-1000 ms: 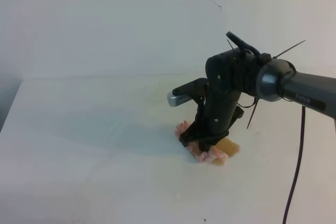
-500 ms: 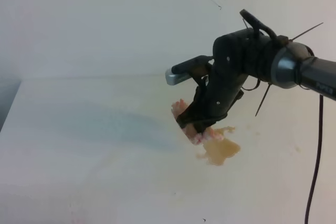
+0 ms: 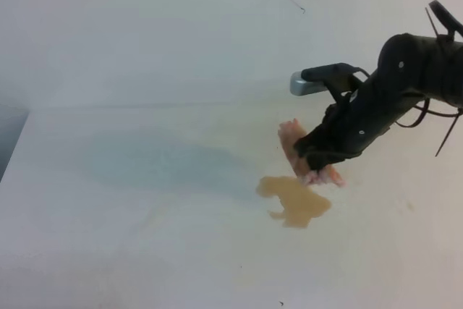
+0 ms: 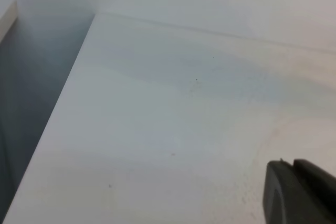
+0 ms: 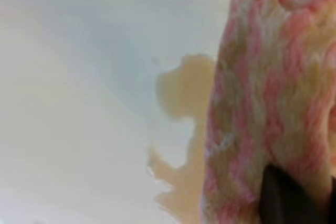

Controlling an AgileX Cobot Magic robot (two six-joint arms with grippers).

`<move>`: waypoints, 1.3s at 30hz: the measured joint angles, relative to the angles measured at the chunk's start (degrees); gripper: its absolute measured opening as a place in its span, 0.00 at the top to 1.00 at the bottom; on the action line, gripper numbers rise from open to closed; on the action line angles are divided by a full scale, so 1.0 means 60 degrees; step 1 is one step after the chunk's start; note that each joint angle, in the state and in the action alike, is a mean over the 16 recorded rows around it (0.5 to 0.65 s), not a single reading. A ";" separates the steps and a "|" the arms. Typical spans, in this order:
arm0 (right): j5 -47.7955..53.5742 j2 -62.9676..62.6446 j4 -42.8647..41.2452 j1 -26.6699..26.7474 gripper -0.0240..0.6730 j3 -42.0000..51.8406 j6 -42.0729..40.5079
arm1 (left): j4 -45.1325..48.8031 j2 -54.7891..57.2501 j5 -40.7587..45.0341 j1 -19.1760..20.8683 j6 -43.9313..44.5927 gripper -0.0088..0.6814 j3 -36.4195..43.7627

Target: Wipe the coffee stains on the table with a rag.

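Observation:
The rag (image 3: pixel 294 140), a pinkish-salmon fuzzy bundle, is clamped in my right gripper (image 3: pixel 317 160), which is shut on it. It sits just behind and to the right of the coffee stains (image 3: pixel 295 200), a tan-yellow lobed blotch on the white table (image 3: pixel 145 215). The right wrist view is filled on its right by the rag (image 5: pixel 273 87), tinged yellow, with the coffee stains (image 5: pixel 184 95) to its left and a dark finger (image 5: pixel 286 200) at the bottom. Only a dark corner of my left gripper (image 4: pixel 300 193) shows, over bare table (image 4: pixel 157 129).
A pale wall rises behind the table. The table's left edge (image 3: pixel 16 142) drops off to a darker floor. A faint bluish shadow lies on the tabletop left of the stain. Black cable ties stick out from the right arm (image 3: pixel 427 70).
My right gripper has carried the rag from on top of the stain back and to the right, uncovering the whole blotch. The arm has swung right with it.

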 joint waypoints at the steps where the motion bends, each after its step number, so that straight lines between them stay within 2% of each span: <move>1: -0.0033 -0.0033 0.0044 -0.0113 0.91 0.0112 -0.0063 | 0.0000 0.0000 0.0000 0.0000 0.0000 0.99 0.0000; 8: 0.0121 0.0198 0.0064 -0.0661 0.91 0.0457 -0.0302 | 0.0000 -0.0016 0.0000 0.0000 0.0000 0.99 0.0000; 15: 0.0415 0.0771 0.0094 -0.0786 0.91 0.0461 -0.0468 | 0.0001 0.0016 0.0000 0.0000 0.0000 0.99 -0.0027; 39: 0.0277 0.1189 0.0743 -0.0126 0.91 0.0461 -0.0490 | -0.0002 0.0016 0.0000 0.0000 0.0000 0.99 0.0108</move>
